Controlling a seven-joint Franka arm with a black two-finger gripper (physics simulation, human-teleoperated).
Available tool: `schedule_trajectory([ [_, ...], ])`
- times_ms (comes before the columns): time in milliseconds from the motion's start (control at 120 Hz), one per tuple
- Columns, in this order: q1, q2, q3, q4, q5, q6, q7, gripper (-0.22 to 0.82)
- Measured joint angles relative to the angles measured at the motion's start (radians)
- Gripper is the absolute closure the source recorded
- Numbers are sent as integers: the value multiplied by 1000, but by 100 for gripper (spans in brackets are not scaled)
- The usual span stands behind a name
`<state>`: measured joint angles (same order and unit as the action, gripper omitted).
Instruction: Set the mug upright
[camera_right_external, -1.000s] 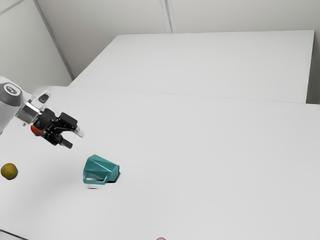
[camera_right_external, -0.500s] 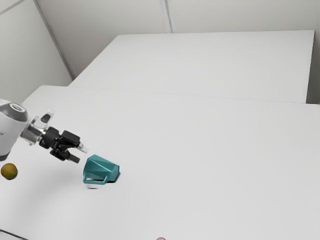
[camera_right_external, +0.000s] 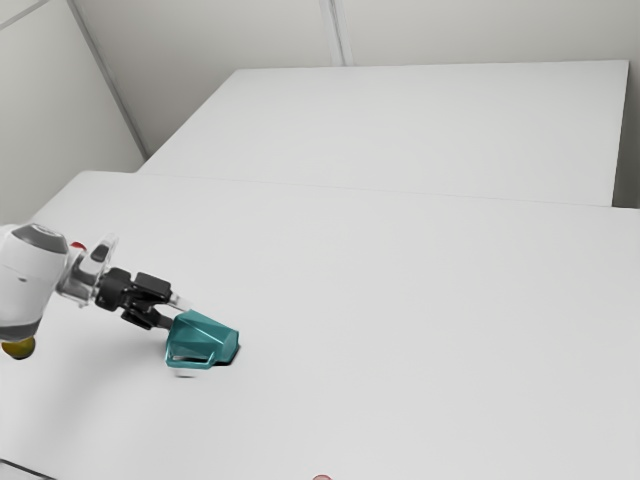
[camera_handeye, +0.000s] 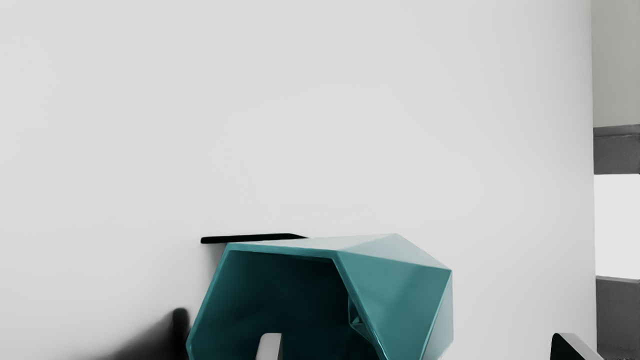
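Spread apart, the tool (camera_right_external: 172, 312) holds nothing; its fingertips are close to the mouth of the teal faceted mug (camera_right_external: 208, 335), in the lower left of the exterior frame. That mug lies on its side on the white table (camera_right_external: 420, 330), base toward the frame's right, handle (camera_right_external: 192, 364) toward the bottom edge.

One fingertip (camera_handeye: 270, 347) lines up with the mouth while the other is well outside the wall; whether the first has gone inside cannot be told. Pushing on might catch the rim and slide the mug away rather than straddle its wall. Closing on one slanted wall could make a weak, off-centre grip, so that the mug swivels or slips while being turned up, and the handle could drag on the table.

As a container, the mug shows a dark interior, with no contents discernible in the visible part. At the frame's left edge, a brownish-yellow ball (camera_right_external: 18, 349) sits partly behind the arm.
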<state>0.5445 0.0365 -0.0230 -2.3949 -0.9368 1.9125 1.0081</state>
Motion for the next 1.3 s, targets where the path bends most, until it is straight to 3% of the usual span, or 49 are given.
schedule_trajectory([
  [442, -14, 38, -1, -6, -47, -52, 103, 6],
  [567, -16, 40, -1, -6, -49, -64, 119, 18],
  [917, -15, 35, -1, -6, -50, -76, 145, 64],
  [1300, -33, -48, -3, -2, -44, -74, 155, 76],
])
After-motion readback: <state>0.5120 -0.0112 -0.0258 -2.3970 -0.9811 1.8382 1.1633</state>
